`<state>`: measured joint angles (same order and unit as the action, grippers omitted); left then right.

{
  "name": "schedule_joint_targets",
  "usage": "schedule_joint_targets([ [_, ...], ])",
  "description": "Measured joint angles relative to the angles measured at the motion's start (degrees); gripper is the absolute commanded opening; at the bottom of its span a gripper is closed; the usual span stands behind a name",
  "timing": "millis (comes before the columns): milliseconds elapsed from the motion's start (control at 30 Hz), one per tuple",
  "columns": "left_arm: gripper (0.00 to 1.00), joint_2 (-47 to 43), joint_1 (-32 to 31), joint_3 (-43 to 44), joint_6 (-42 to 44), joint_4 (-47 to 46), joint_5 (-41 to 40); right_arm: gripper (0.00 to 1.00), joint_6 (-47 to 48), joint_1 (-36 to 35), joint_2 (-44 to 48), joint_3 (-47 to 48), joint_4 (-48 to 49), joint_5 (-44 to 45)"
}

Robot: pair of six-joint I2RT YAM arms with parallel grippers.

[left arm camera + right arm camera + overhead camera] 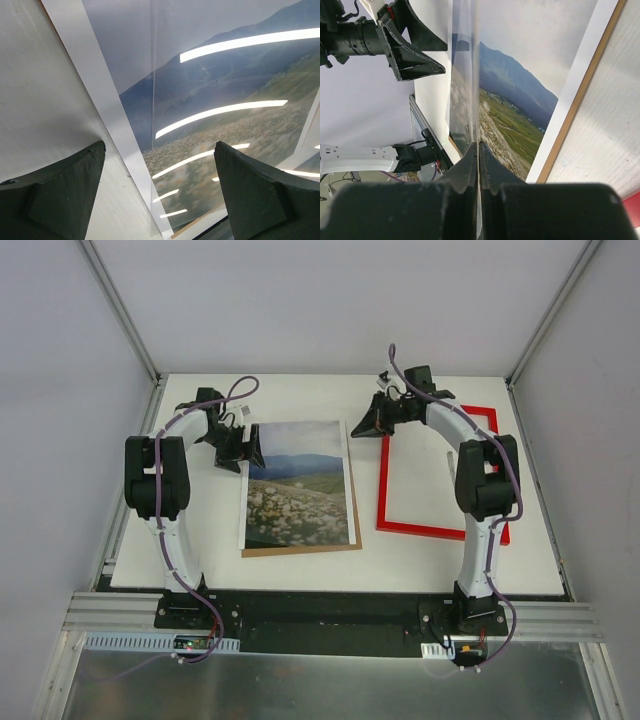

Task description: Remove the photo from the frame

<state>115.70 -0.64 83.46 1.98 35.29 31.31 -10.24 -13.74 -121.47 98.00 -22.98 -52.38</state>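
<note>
Counts: one frame (430, 531), one photo (298, 490), one backing board (300, 550), one clear sheet (465, 100), two arms.

The frame, thin and bright red, is seen lying flat on the right half of the white tabletop (300, 400), apart from the photo and partly covered by the right arm.

The photo, a mountain-and-meadow landscape with a white border, is laid face up at centre on the brown backing board. The board's edge shows along the near and right sides.

Left end effector (245, 453): fingers are spread and nothing is held; it is positioned over the photo's far-left corner.

Right end effector (366, 425): fingers are pressed together, pinching the clear sheet. The sheet is seen edge-on and upright by the photo's far-right corner.
</note>
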Motion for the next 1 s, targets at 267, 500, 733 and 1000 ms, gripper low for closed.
schedule_joint_targets([
  [267, 0.89, -0.46, 0.48, -0.66, 0.57, 0.31, 1.49, 0.01, 4.35, 0.63, -1.38, 4.96, -7.48, -0.57],
  [500, 0.88, -3.19, 1.55, -1.25, 1.57, 1.31, 3.19, 0.01, 16.09, 10.23, -2.14, 13.11, -21.51, -0.22],
  [733, 0.88, -4.17, 1.84, -1.36, 1.86, 1.38, 4.72, 0.01, 29.83, 20.68, -3.02, 14.67, -34.73, 1.66],
  [1000, 0.88, -4.46, 1.84, -1.57, 1.92, 1.62, 5.46, 0.01, 42.23, 33.07, -9.14, 21.9, -45.38, 3.93],
])
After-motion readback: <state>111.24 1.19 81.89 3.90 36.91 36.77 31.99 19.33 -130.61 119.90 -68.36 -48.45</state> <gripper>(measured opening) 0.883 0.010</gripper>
